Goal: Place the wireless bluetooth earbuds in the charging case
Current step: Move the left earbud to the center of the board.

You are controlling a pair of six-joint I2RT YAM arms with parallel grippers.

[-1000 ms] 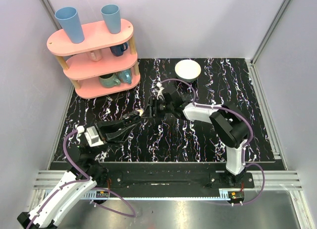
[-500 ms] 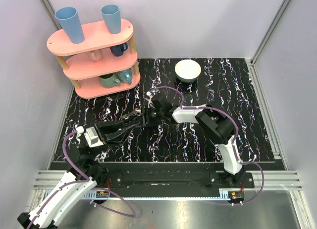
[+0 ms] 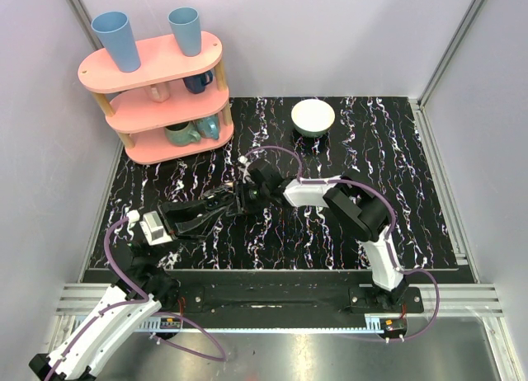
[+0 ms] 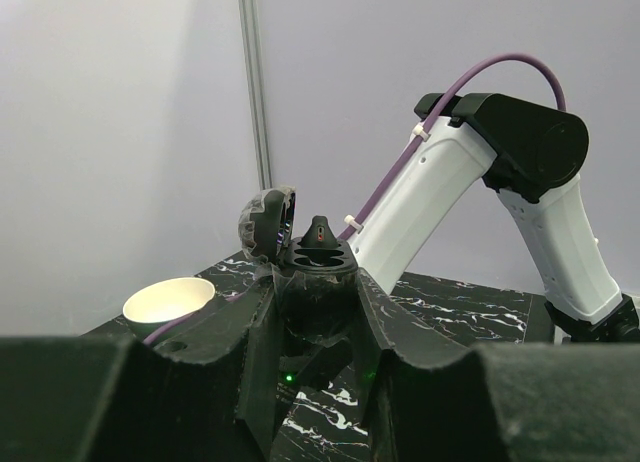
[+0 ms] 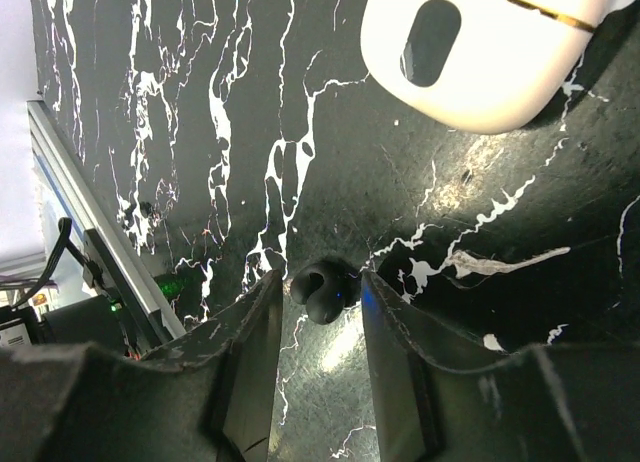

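**Step in hand (judged):** bringing the second earbud to the case, one being seated already.

**Left hand** [image 4: 316,294]: clamped tight on the charging case [image 4: 320,274], a dark case held clear of the surface [image 5: 150,102]. Its lid [image 4: 266,222] was tipped open. The seated earbud [image 4: 320,232] stood in the case's open top, showing a red dot.

**Right hand** [image 5: 320,294]: fingers narrow, one on either side of the second earbud [image 5: 322,282], a small black rounded piece. It was pinched between the fingertips.

**Next move (judged):** line the earbud up with the left hand's case and insert it. The piece looked small and slick, liable to squirt out.

**Also noted:** a cream rounded object [image 5: 500,72] lay beyond the right fingertips, untouched.
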